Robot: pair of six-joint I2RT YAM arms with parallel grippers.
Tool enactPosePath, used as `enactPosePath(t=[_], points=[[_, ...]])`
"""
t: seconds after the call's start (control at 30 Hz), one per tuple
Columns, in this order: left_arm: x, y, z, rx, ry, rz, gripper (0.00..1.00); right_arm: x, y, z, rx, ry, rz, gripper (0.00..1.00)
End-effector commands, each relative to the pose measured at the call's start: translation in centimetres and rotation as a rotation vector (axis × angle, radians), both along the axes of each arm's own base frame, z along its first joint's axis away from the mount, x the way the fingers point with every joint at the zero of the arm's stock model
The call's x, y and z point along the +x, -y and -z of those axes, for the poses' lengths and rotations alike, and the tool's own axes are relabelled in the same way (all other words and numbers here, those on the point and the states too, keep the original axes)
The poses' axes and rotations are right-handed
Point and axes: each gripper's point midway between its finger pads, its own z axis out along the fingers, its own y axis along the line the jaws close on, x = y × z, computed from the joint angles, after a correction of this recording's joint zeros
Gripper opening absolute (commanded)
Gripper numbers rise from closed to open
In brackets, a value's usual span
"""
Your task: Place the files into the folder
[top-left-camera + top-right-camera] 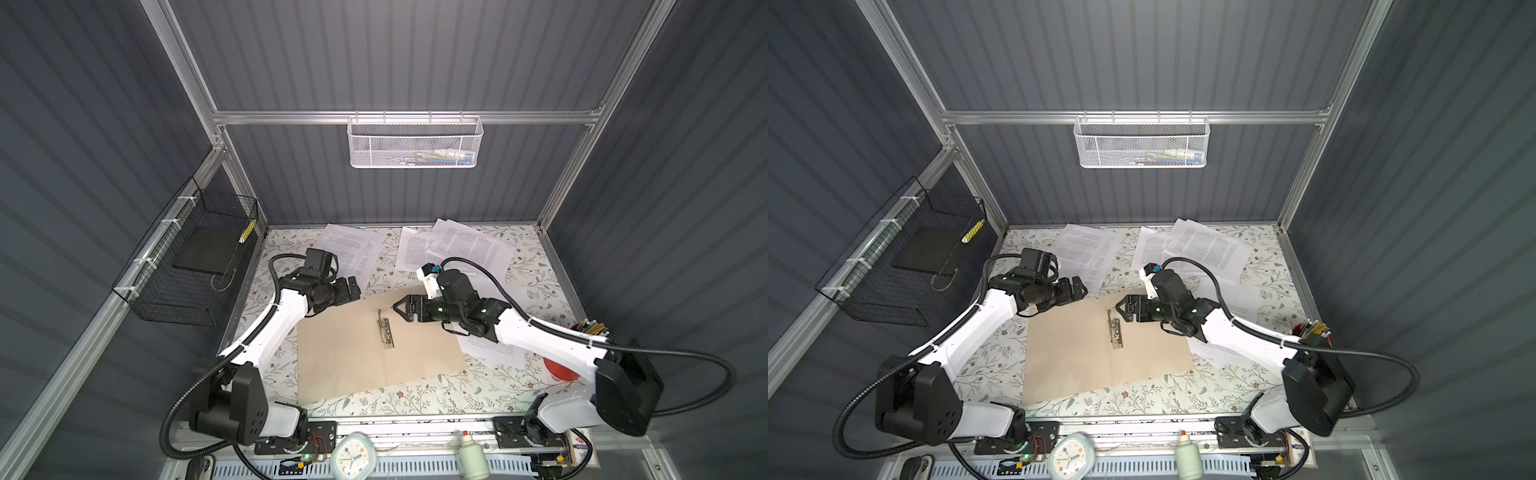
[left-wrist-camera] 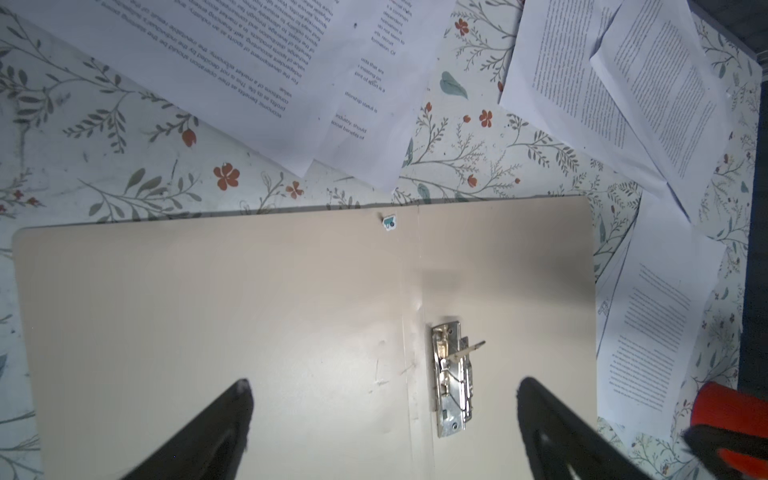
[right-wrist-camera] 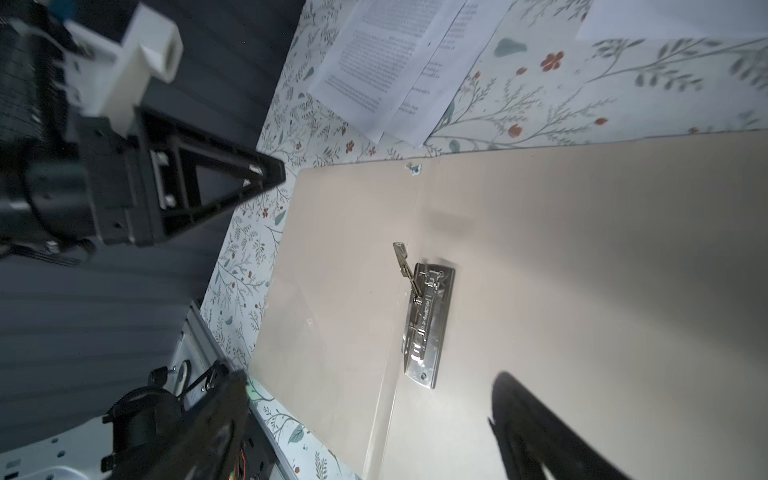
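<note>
Well, left claw (image 2: pixel 384 386) and right claw (image 1: pixel 397 309) both hang wide and empty at the open folder (image 1: pixel 374 353), flat on the counter (image 1: pixel 415 399); files (image 1: pixel 469 245) lie scattered beyond and right of it. Thin, floppy sheets, so I'd pinch a loose corner.

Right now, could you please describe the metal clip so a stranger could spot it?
On the floral-patterned tabletop lies an open tan cardboard folder. Beside its centre crease sits the silver metal clip, the only shiny thing among white printed paper sheets.
</note>
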Motion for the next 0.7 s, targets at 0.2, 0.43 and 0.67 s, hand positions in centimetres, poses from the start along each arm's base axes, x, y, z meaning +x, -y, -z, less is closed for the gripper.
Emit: enactPosePath(t=[0.2,0.43,0.67], points=[[1.2,-0.9,0.2,0.069,0.002,-0.003,1.0,-2.0,-7.1,5.9,0.013,-0.185,-0.214,0.08],[3.5,-1.6,0.8,0.102,0.009,-0.066,1.0,1.5,-8.0,8.5,-0.051,-0.197,-0.169,0.08],[7.8,-1.9,2.1,0.154,0.011,-0.118,1.0,5.8,-7.2,10.9,-0.035,-0.231,-0.159,0.07]])
